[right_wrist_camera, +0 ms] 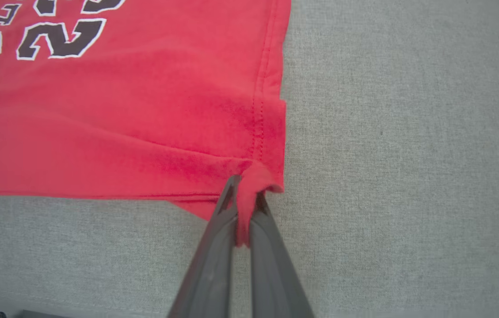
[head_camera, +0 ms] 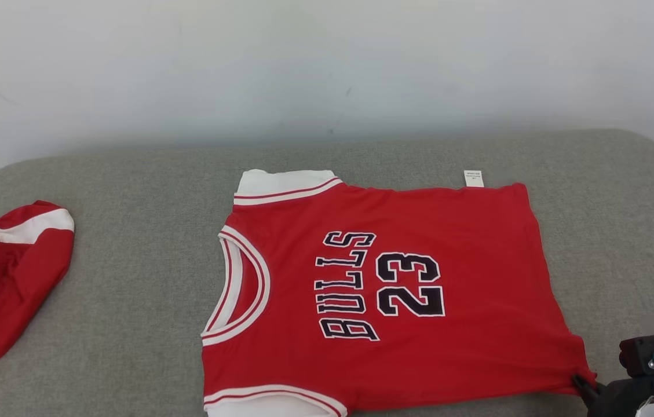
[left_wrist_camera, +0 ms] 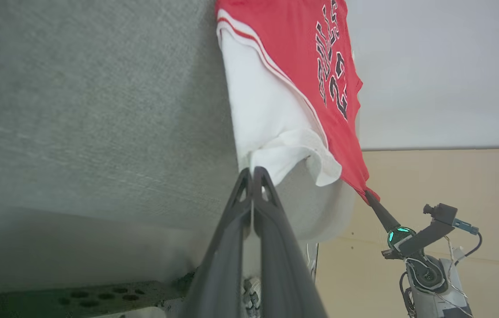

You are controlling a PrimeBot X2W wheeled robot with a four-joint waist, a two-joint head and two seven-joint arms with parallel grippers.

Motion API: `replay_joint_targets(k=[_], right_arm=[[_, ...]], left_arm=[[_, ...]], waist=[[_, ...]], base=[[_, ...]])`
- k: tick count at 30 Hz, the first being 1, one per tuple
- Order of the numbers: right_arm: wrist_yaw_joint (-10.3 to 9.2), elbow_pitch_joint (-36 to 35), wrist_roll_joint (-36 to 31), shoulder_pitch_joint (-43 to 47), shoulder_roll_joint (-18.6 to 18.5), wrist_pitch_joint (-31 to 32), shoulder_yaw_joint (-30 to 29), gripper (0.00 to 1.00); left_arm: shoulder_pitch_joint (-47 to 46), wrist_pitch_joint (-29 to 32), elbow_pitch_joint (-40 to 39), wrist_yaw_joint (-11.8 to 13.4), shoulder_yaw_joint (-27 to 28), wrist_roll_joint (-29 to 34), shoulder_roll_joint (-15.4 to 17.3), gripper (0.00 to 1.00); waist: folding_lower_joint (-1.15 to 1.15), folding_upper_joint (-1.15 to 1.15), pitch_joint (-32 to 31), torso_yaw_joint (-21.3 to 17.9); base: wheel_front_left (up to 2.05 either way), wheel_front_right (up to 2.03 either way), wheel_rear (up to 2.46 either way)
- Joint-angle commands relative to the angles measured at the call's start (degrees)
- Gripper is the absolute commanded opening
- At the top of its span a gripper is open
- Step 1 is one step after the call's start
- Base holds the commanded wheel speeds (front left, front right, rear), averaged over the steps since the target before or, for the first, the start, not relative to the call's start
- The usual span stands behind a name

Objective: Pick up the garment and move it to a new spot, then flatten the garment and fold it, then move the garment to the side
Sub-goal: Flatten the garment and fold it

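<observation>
Two hands are on the jersey [head_camera: 466, 272], which lies spread flat and face up on the grey table [head_camera: 130, 278], a little right of the middle. It is turned sideways: the neck [head_camera: 240, 289] points to the robot's left and the hem to its right, so the dark "BULLS 23" print [head_camera: 379, 284] reads on its side. A small white tag [head_camera: 473, 178] sticks out past the far edge.

The right hand [right_wrist_camera: 245, 187] is closed tight on the near hem corner. A tuck of red cloth is pinched between its fingers [right_wrist_camera: 214, 247], and the fabric puckers in soft creases toward that corner.

The left hand [left_wrist_camera: 253, 170] is closed too, its two fingers pressed together with their tips at the white near sleeve [left_wrist_camera: 262, 110], close to the table's front edge. The sleeve bunches toward the tips, so it looks as if they have a pinch of it, though from this angle I can't be sure.

Well off to the left, near the table's end, a second red and white garment [head_camera: 8, 278] sits in a loose heap, apart from the jersey. A pale wall [head_camera: 327, 69] stands behind the table.
</observation>
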Motion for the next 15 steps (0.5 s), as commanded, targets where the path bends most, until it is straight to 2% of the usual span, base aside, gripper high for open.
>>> replay_joint_targets(k=[1,8,12,15], right_arm=[[-0.15,-0.09,-0.69,0.86,0.22,-0.31,-0.39,0.0],[-0.15,2.08,-2.25,1.53,0.36,-2.28,-1.43,0.0],[-0.15,3.28,-1.63,1.51,0.79,-3.48,-1.55,0.0],[-0.15,2.96,-1.13,1.17,1.11,-4.76,-1.19,0.0]], left_arm=[[1.46,1.22,-0.52,0.63,-0.29,-1.07,1.0,0.0],[4.45,3.45,-2.1,1.9,-0.03,-2.47,3.51,0.0],[4.57,0.57,-3.32,-0.68,1.74,-1.48,3.19,0.0],[1.98,-1.68,-3.17,-2.26,2.32,1.51,3.01,0.0]], waist=[[0.0,0.0,0.32,-0.35],[0.0,0.0,0.81,-0.82],[0.0,0.0,0.75,-0.89],[0.0,0.0,0.73,-0.94]], base=[[0.0,0.0,0.0],[0.0,0.0,0.0],[0.0,0.0,0.0],[0.0,0.0,0.0]])
